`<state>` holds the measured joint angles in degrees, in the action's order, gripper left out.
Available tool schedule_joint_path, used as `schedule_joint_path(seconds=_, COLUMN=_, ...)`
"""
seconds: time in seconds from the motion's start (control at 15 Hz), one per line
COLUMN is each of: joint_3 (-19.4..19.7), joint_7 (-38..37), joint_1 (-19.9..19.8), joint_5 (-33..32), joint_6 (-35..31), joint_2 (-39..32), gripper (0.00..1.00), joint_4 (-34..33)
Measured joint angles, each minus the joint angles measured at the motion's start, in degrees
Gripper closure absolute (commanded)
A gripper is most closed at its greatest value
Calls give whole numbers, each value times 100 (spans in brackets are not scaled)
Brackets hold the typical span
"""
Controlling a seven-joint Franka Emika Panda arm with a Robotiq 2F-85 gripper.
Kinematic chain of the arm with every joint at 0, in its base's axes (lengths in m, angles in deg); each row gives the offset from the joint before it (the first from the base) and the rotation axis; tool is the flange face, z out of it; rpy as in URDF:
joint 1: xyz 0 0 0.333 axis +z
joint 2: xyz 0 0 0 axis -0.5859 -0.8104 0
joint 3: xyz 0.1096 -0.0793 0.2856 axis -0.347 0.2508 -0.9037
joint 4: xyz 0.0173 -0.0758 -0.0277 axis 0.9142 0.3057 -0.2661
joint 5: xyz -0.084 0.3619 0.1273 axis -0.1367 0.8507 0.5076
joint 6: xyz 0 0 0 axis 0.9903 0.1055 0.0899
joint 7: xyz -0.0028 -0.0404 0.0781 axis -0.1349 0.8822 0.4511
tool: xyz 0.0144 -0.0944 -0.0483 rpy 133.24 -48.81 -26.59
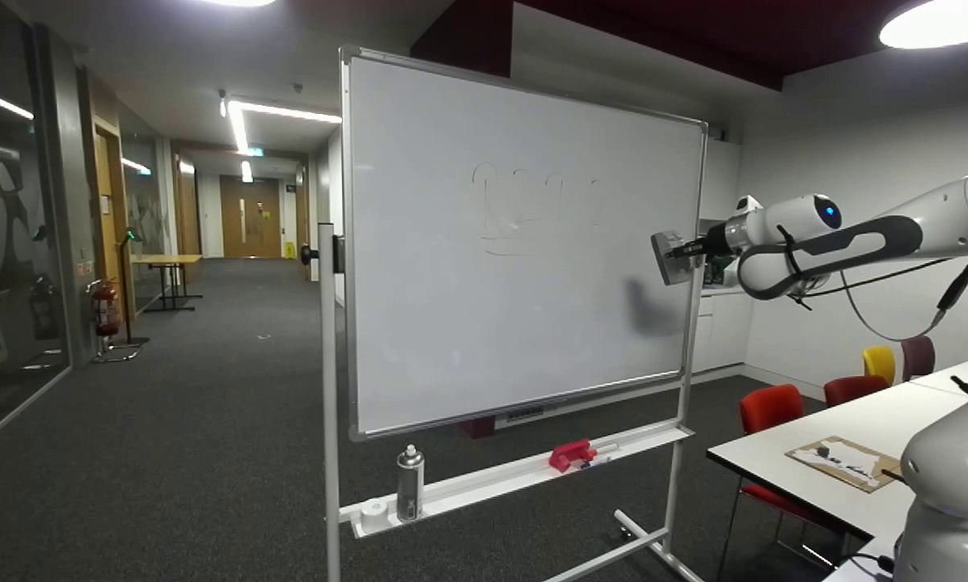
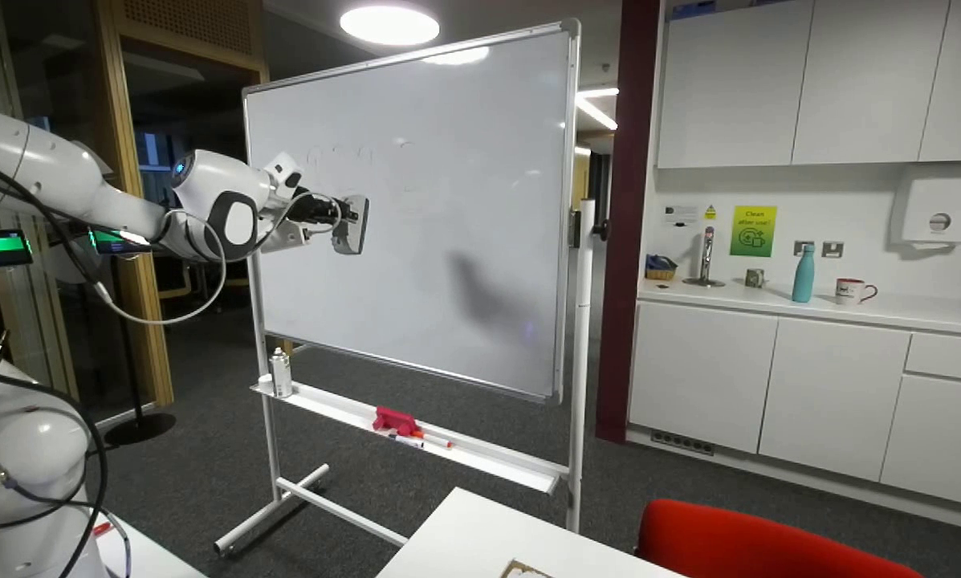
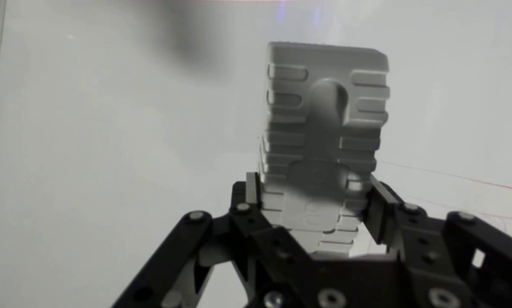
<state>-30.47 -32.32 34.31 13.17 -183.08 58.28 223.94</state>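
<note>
I am holding a grey eraser [image 3: 326, 137] in my end effector [image 3: 315, 194], its jaws standing partly apart, spread only to the eraser's width, with a pad [image 3: 253, 188] bearing on either ribbed flank. The eraser is hanging in front of the whiteboard [image 1: 492, 347]; in an exterior view a blurred shadow [image 2: 488, 297] is lying on the board well apart from it, so I am judging it clear of the board (the exact gap I cannot tell).

I am reckoning it light and mostly stiff: the moulded back is looking like hard plastic, unlikely to crush or crack under a moderate squeeze. Its wiping face is pointing away from my wrist view, so I am only guessing at something softer there. The ribs are offering good bite, and I am expecting little slipping along the flanks; the smooth hollow [image 3: 326, 115] down the back is promising less. My pads are sitting toward the lower end in the wrist view, leaving the upper end jutting out, where a push could be twisting it. For balance I am favouring mid-length, across both flanks.

Faint red lines [image 3: 452, 172] are showing on the board beside it, and a red object [image 1: 571, 456] and a spray can [image 1: 410, 483] are resting on the tray [image 1: 492, 485] below.
</note>
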Motion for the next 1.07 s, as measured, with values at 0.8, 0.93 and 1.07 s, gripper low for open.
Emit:
schedule_joint_path(seconds=0.8, joint_3=-43, joint_7=15, joint_1=-10, joint_5=0, joint_6=-602, joint_2=-170, gripper=66, joint_4=-41)
schedule_joint_path(seconds=0.93, joint_3=-100, joint_7=15, joint_1=-5, joint_5=-1, joint_6=-967, joint_2=-289, gripper=66, joint_4=-167)
schedule_joint_path(seconds=1.07, joint_3=-166, joint_7=15, joint_1=4, joint_5=-2, joint_6=-1138, joint_2=-384, gripper=66, joint_4=-386)
